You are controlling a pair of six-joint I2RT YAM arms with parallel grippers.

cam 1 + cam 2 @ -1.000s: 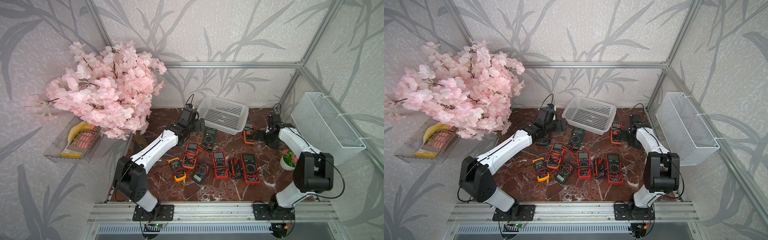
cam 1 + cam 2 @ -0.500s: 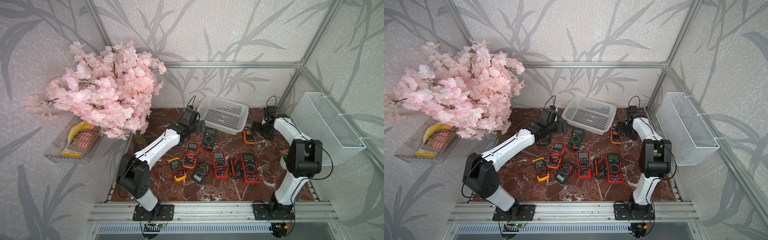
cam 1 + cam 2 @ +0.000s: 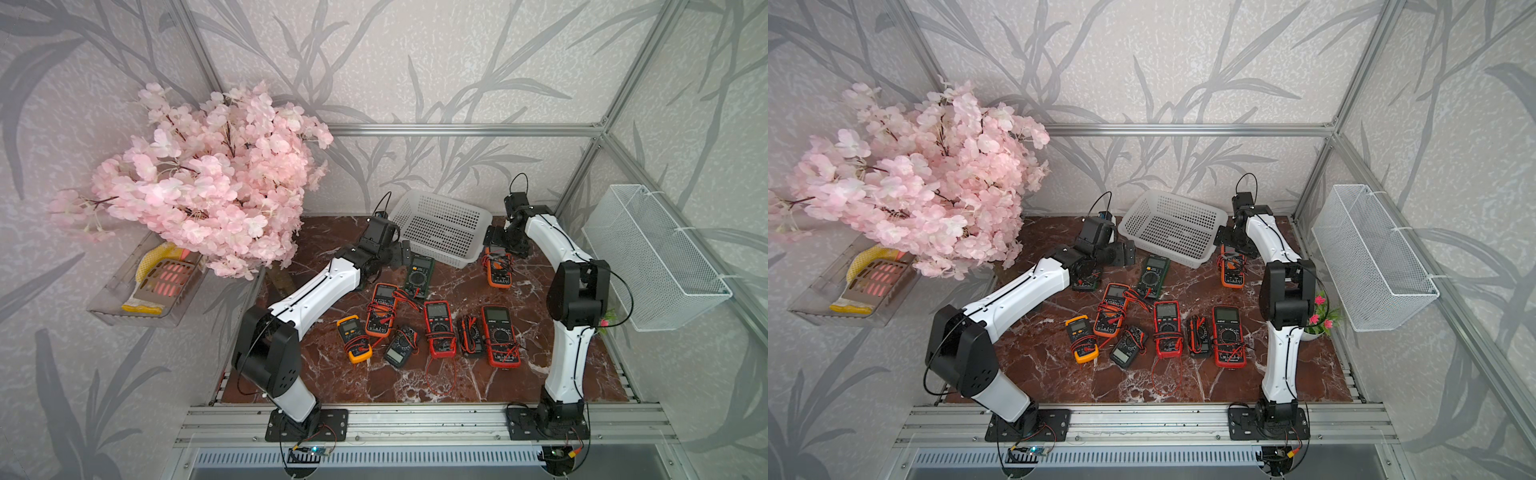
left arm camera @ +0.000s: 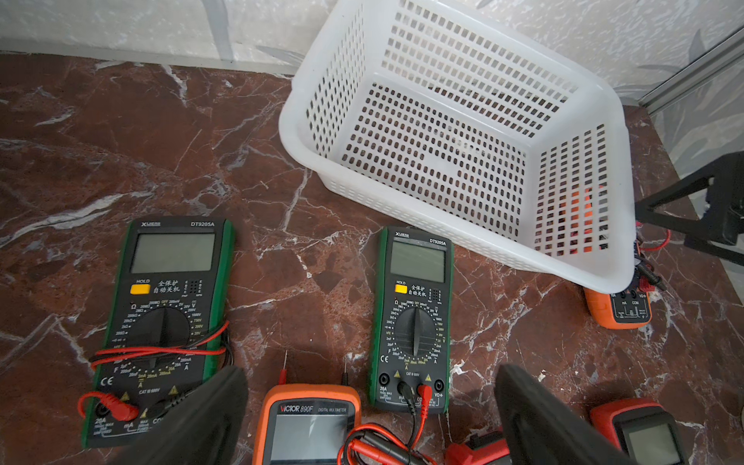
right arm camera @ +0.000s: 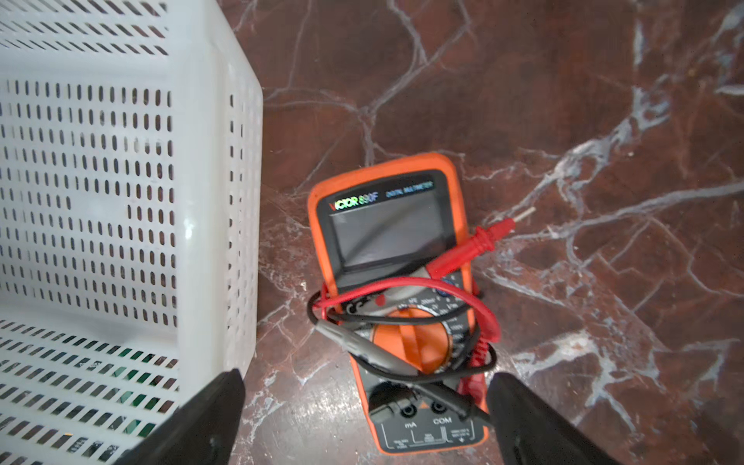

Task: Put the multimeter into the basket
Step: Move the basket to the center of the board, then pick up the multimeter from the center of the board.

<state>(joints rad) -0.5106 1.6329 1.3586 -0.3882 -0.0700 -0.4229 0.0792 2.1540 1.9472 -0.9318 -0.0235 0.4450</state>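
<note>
Multimeter in orange (image 5: 396, 249), leads wound round it, lies flat on the surface (image 5: 563, 120) just beside the basket (image 5: 120, 201), the right end effector (image 5: 364, 378) wide open and empty over its lower end, apparently lined up to straddle it; the left end effector (image 4: 370, 370) is open too.

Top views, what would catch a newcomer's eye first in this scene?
The big spray of pink blossoms on the left wall jumps out first. To its right, multimeters in orange, red, green and yellow lie scattered over the dark red marble table, leads wrapped around them. Behind them an empty white basket sits by the back wall, with the left claw and right claw open near its front corners.
</note>
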